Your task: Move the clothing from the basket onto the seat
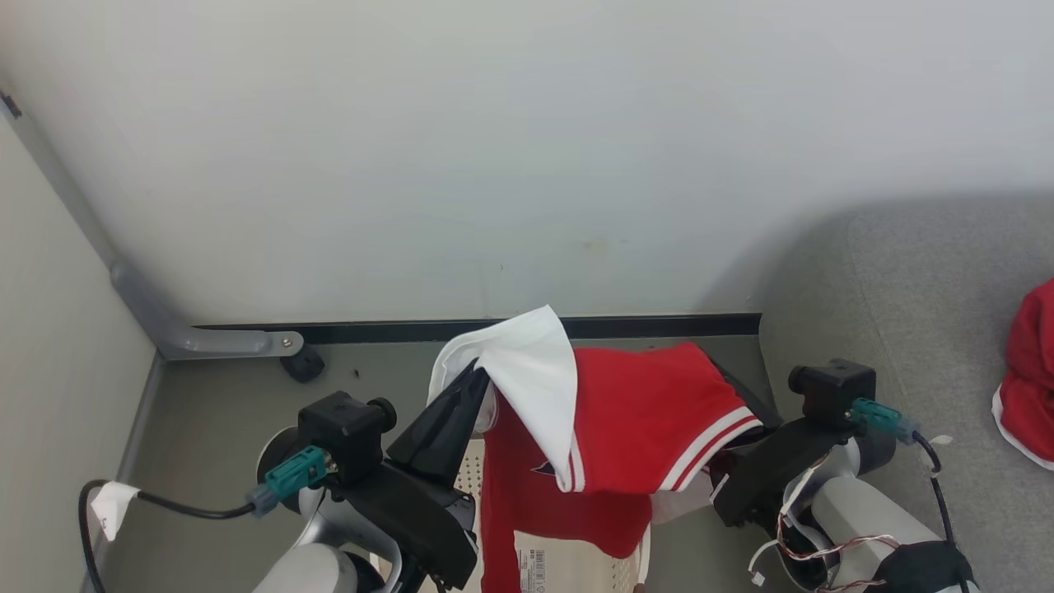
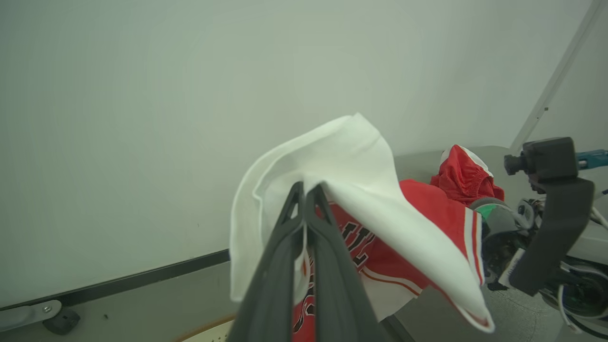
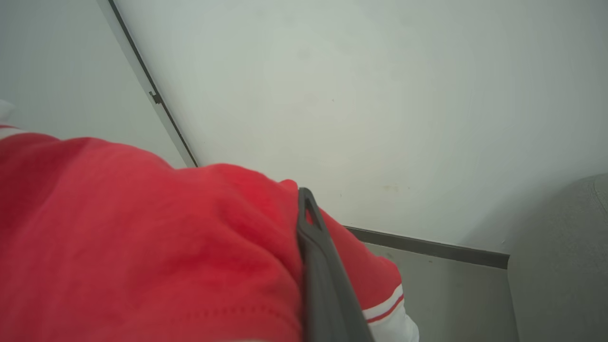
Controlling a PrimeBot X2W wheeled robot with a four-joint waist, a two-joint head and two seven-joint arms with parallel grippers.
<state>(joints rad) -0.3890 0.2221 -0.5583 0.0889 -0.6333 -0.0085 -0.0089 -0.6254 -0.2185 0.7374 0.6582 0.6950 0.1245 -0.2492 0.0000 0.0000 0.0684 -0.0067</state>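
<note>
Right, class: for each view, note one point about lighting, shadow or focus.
Head view: soft even light, with a shadow on the wall beside the seat. Left wrist view: the white panel of the clothing looks nearly washed out. Right wrist view: the clothing near the lens looks blurred.

Even, diffuse light; a soft shadow falls across the seat (image 1: pixel 906 288).
</note>
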